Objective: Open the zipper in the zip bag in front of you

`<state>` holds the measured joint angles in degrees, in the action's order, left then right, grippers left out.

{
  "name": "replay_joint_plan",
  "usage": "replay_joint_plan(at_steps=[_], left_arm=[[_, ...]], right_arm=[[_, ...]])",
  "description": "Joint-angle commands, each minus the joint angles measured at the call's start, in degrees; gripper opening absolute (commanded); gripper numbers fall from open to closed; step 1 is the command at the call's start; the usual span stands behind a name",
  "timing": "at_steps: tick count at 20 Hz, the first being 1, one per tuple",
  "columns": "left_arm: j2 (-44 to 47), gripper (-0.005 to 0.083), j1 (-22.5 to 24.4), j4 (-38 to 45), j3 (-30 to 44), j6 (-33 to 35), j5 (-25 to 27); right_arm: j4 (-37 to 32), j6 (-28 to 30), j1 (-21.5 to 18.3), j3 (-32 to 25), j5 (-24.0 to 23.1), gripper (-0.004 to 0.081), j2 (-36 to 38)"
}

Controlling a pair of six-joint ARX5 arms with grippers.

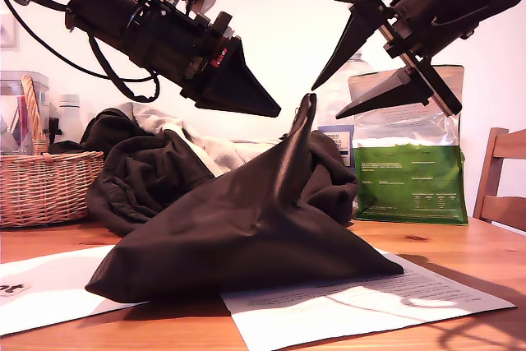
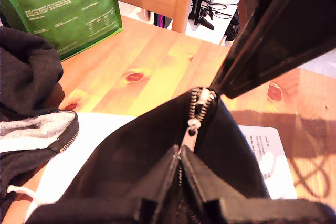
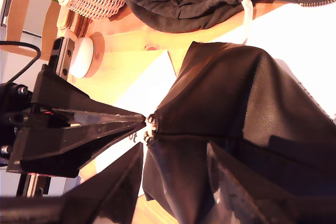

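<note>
Exterior view: zip bag (image 1: 246, 228) lies mid-surface (image 1: 460, 244) on paper sheets (image 1: 370, 302), peak pulled up at its 12 o'clock. My first pincer (image 1: 275, 111), jaws together, sits at 10 o'clock of the peak. My second pincer (image 1: 325, 102), spread wide, sits at 1 o'clock. Wicker basket (image 1: 41, 187) at 9 o'clock, green pouch (image 1: 411, 178) at 3.

First wrist view: first pincer (image 2: 179, 153) closed at the zipper (image 2: 202, 98) pull, apparently pinching it.

Second wrist view: second pincer (image 3: 176, 150) wide, empty, tips either side of the bag's peak.
</note>
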<state>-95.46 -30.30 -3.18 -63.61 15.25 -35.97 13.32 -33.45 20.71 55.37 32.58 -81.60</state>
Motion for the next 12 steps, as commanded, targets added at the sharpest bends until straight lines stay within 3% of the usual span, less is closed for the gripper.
replay_joint_plan(at_steps=[1,12], left_arm=[[-2.4,-0.0023,-1.0,-1.5,1.4,1.2,0.5],[-2.4,-0.0023,-1.0,-1.5,1.4,1.2,0.5]], right_arm=[[-3.0,6.4,-0.6,1.0,3.5,-0.0012,-2.8],[-3.3,6.6,-0.6,1.0,3.5,-0.0012,-2.8]])
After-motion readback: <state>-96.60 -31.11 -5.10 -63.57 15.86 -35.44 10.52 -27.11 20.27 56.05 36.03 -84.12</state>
